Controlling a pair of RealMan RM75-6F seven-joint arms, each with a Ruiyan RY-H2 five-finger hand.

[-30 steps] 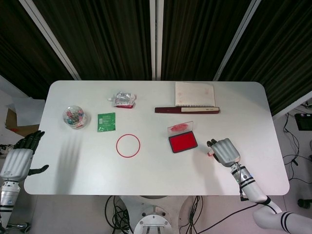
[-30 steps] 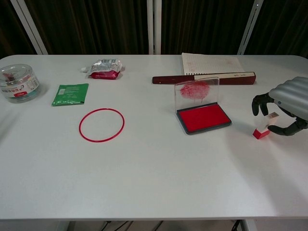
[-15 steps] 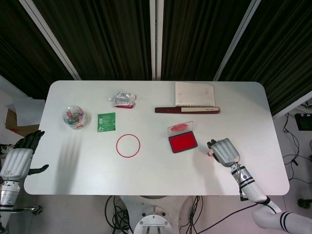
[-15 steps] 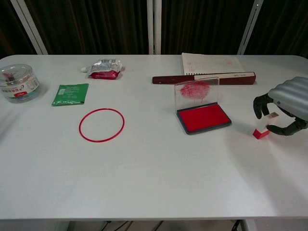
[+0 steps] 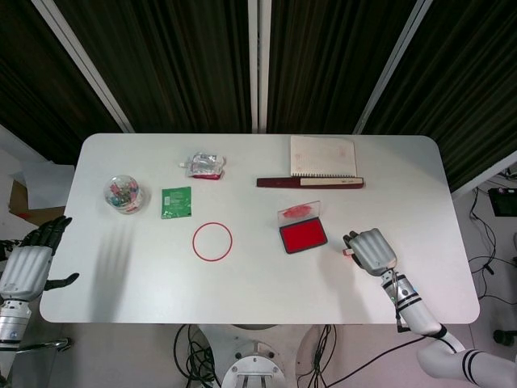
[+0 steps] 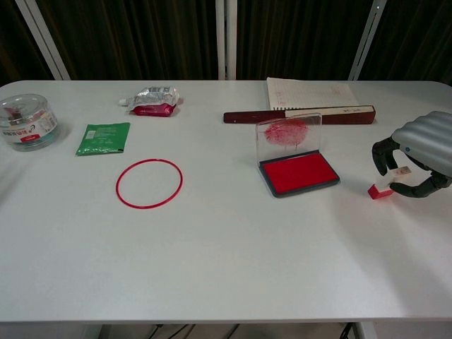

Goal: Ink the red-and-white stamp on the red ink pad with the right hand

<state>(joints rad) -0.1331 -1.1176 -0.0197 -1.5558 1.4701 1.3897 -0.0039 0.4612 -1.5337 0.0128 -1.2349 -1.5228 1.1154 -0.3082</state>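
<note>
Dark curtains hang behind the white counter (image 5: 258, 283). At the lower left edge of the head view, the left robot hand (image 5: 31, 261) hangs off the counter, fingers apart, holding nothing. Further right lie a round clear tub (image 6: 27, 121), a green packet (image 6: 104, 138) and a red ring (image 6: 149, 183). Right of centre sits the red ink pad (image 6: 299, 172), lid upright. At the right, the right robot hand (image 6: 417, 157) grasps the tilted red-and-white stamp (image 6: 385, 184), just beside the pad.
</note>
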